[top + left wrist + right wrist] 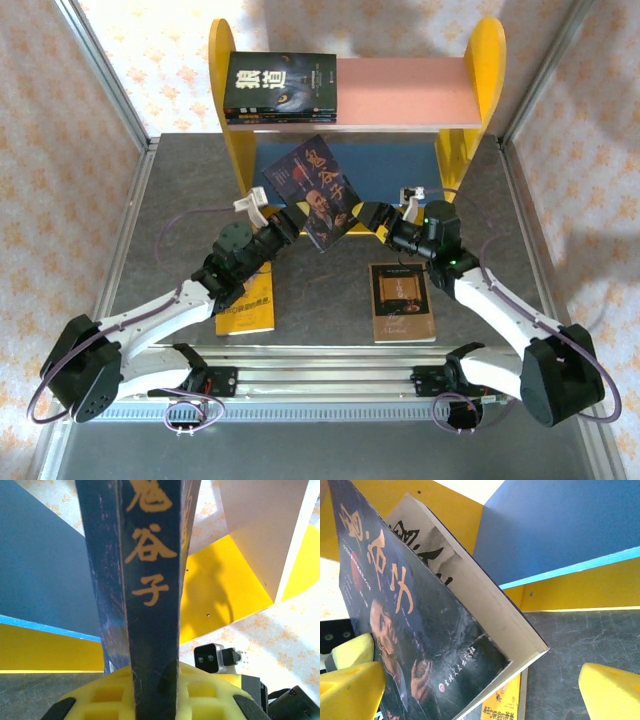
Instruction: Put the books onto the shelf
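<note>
At lower left of the top view, a yellow book (245,308) lies flat on the grey table (180,200), partly under the left arm. Just right of it, the left gripper (291,222) is clamped on the spine end of a dark blue book (318,190), which hangs tilted at frame centre before the blue lower board (400,165) of the shelf (228,120). Above, a stack of black books (280,88) rests at the left end of the pink upper board (400,90). Right of centre, the right gripper (370,214) has its jaws wide apart about the tilted book's corner. At lower right, a brown book (402,302) lies flat.
</note>
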Controlling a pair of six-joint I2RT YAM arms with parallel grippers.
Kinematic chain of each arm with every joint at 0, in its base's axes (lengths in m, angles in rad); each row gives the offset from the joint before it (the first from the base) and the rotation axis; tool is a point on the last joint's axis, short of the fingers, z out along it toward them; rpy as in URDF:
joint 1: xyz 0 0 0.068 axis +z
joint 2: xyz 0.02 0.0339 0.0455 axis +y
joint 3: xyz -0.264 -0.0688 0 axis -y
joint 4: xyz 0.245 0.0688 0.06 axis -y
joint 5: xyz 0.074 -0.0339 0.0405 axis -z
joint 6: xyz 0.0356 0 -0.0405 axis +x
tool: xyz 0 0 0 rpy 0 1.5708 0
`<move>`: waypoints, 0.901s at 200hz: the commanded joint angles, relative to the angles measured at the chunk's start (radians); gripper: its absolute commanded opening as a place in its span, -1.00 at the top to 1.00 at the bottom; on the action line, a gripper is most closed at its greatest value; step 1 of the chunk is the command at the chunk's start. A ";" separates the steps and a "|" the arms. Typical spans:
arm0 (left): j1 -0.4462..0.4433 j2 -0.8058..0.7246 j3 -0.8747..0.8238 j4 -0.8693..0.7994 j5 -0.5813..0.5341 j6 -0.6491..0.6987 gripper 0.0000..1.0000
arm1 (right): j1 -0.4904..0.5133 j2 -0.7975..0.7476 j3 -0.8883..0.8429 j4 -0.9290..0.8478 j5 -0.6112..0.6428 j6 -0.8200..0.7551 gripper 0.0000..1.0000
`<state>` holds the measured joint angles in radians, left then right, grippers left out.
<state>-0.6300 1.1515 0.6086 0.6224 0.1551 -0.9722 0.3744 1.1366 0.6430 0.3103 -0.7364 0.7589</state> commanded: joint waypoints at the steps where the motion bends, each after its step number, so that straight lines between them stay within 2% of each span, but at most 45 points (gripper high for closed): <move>1: 0.001 0.000 0.029 0.144 0.014 -0.010 1.00 | 0.004 -0.001 0.015 0.064 -0.017 0.006 -0.97; 33: 0.001 0.027 0.064 0.185 0.016 0.003 1.00 | 0.020 0.011 -0.014 0.125 -0.010 0.057 -0.97; 113: 0.001 0.198 0.115 0.421 0.058 -0.051 1.00 | 0.061 0.122 -0.002 0.248 0.023 0.146 -0.98; 180: 0.001 0.247 0.089 0.456 0.033 -0.081 1.00 | 0.055 0.135 0.040 0.262 0.138 0.152 -0.86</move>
<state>-0.6281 1.4166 0.6800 0.9180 0.2020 -1.0439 0.4313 1.2709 0.6403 0.5179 -0.6636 0.9051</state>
